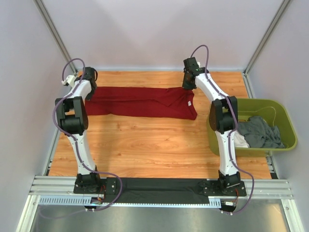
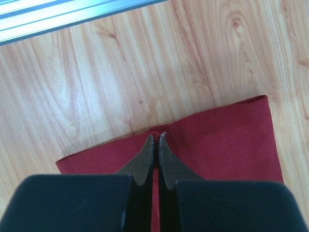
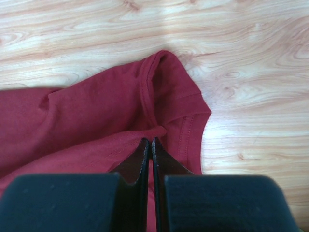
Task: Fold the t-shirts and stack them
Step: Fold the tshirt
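Observation:
The dark red t-shirt (image 1: 140, 101) lies in a long, flattened band across the far part of the wooden table, its small white neck label (image 1: 189, 103) near the right end. At the band's left end, my left gripper (image 1: 91, 91) is shut on the shirt's edge; the left wrist view shows the jaws (image 2: 155, 137) pinched together with red cloth (image 2: 227, 140) between them. My right gripper (image 1: 188, 87) is shut on a fold of the shirt (image 3: 87, 116) at the right end, its tips (image 3: 149, 141) closed beside a hemmed sleeve. A dark grey t-shirt (image 1: 260, 130) and a white t-shirt (image 1: 240, 141) lie crumpled together.
The grey and white shirts are inside an olive-green tub (image 1: 285, 121) at the table's right edge, beside the right arm. An aluminium rail (image 2: 72, 14) borders the table past the shirt's left end. A black strip (image 1: 159, 191) lies between the arm bases.

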{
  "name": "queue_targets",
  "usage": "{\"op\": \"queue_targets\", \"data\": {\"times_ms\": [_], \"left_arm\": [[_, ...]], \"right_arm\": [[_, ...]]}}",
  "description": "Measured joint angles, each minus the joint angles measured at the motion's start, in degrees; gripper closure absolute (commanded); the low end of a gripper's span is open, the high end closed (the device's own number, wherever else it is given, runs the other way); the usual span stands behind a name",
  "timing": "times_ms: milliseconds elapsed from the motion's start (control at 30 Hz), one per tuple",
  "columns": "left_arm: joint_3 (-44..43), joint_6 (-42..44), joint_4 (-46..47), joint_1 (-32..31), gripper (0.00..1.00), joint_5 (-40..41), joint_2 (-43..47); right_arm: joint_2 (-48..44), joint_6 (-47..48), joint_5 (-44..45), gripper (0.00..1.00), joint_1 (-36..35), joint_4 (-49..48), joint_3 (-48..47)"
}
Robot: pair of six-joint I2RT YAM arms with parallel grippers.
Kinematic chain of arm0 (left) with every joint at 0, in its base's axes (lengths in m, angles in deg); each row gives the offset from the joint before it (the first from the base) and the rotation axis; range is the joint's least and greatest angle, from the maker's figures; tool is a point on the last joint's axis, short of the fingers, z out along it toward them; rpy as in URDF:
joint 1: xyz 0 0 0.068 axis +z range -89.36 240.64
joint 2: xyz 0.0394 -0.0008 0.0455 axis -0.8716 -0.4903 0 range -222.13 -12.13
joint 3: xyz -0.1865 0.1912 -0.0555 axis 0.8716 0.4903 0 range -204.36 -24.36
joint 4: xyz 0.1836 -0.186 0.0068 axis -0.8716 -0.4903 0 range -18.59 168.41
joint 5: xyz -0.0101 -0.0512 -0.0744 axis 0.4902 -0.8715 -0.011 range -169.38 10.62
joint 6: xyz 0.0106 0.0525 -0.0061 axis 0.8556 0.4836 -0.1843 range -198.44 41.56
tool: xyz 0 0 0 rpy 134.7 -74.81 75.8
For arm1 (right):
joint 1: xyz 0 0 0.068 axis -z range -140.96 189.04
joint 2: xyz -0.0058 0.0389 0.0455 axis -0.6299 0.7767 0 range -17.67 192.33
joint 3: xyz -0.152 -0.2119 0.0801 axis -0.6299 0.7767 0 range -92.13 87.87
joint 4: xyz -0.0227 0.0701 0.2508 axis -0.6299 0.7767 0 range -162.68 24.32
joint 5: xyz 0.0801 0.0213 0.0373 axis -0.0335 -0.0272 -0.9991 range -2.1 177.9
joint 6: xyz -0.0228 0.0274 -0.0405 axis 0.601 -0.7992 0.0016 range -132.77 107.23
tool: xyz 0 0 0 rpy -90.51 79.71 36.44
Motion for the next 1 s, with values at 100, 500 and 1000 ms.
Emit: {"op": "queue_targets", "data": {"times_ms": [100,500,1000], "left_arm": [[-0.2,1.9,0.9,0.0,0.87,-0.7,-0.7],[0.7,10.6,4.6,0.0,0.05,-4.9,1.7],[11.4,25.9,15.1,-9.0,0.04,-23.3,20.6]], "right_arm": [[1.0,0.0,-1.3,0.93,0.0,0.0,-0.8],[1.5,1.8,-9.4,0.05,0.0,-0.5,-7.8],[-12.3,-7.0,-14.0,0.16,-1.3,-2.5,12.8]]}}
